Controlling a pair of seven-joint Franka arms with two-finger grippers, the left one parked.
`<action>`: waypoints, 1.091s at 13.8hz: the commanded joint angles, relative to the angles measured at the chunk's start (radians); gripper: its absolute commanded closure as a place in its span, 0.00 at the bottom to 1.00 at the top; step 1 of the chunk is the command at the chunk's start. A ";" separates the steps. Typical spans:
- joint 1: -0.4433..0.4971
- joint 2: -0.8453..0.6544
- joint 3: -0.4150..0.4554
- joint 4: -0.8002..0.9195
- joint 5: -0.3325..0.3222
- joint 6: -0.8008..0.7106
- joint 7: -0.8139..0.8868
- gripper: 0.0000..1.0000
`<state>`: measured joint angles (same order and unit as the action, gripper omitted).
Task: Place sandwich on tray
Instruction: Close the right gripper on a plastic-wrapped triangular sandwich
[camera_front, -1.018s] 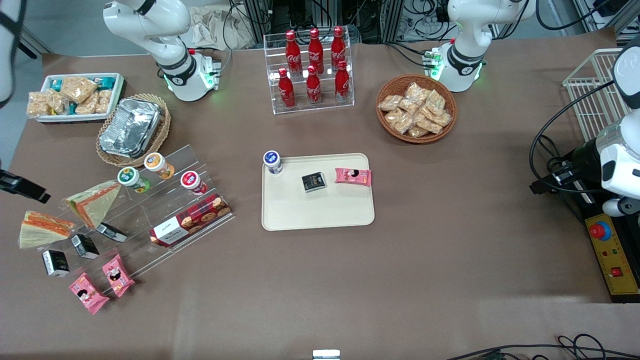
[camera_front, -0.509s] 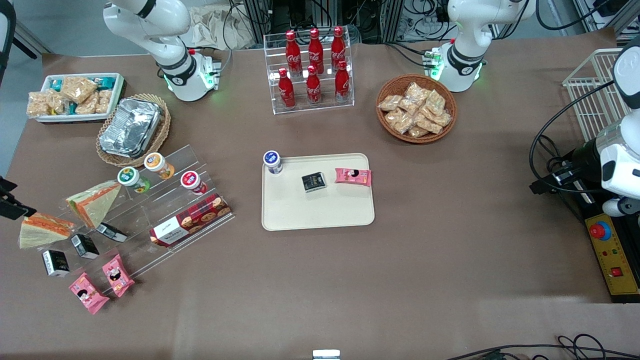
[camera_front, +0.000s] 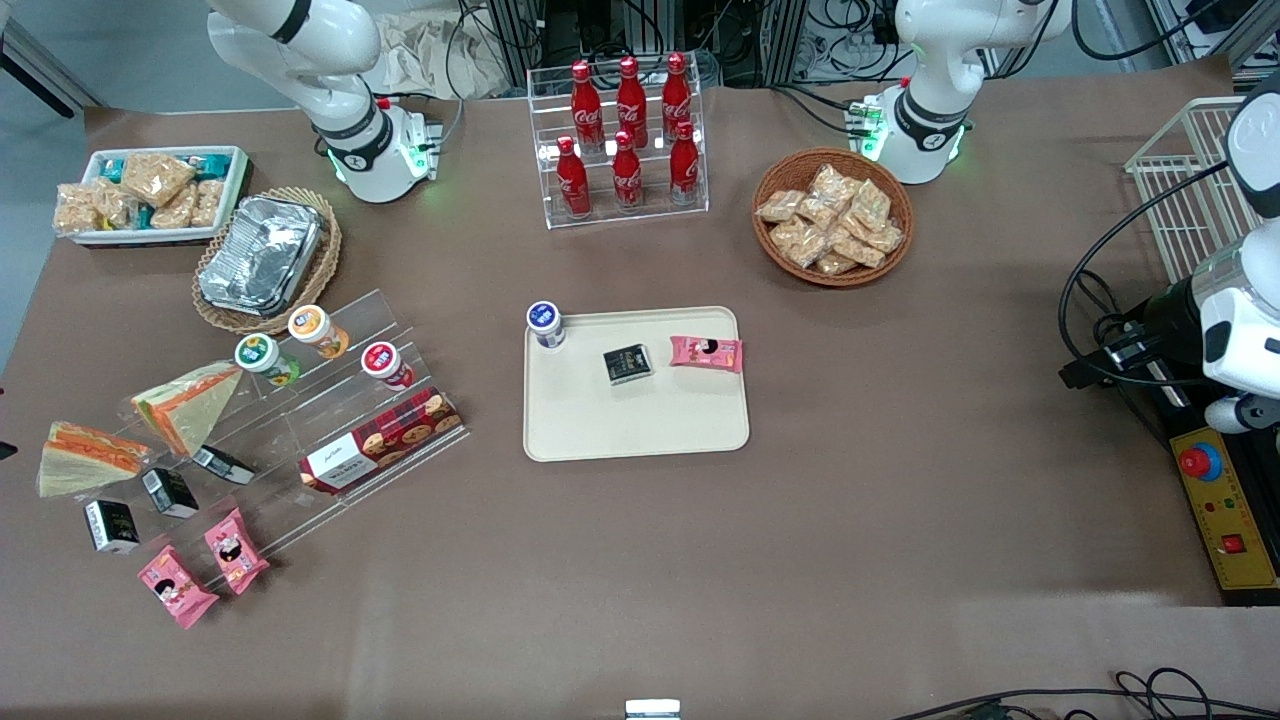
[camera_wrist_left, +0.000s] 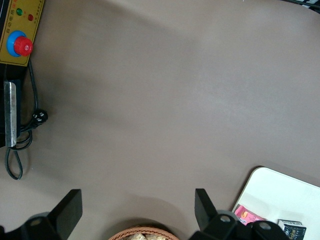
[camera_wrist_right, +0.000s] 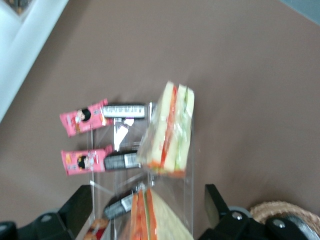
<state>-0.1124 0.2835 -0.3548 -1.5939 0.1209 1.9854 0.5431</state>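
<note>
Sandwich (camera_front: 88, 457) lies on the acrylic rack at nine o'clock from the tray (camera_front: 640, 425), untouched. Tool (camera_wrist_right: 150, 212) hovers above it, wide open, empty. Grasp and transfer remain.

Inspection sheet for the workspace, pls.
Surface: brown table, no spills seen.
Job's things: sandwich at the acrylic rack, working arm's end, not on tray; tray mid-table holds cup, black pack, pink pack.
Clutter: cola rack, snack basket, foil trays, snack bin, second sandwich.
Grippers: gripper open, above the sandwich, holding nothing.
Cables: black cable looped at parked arm's end.
Surroundings: e-stop box, wire basket.
</note>
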 joint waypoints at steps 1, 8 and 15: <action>0.003 0.055 -0.007 0.029 0.026 0.046 0.009 0.00; 0.002 0.109 -0.006 0.017 0.034 0.109 0.006 0.00; -0.033 0.145 -0.004 -0.020 0.095 0.174 -0.011 0.00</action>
<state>-0.1431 0.4201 -0.3575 -1.6022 0.1668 2.1330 0.5463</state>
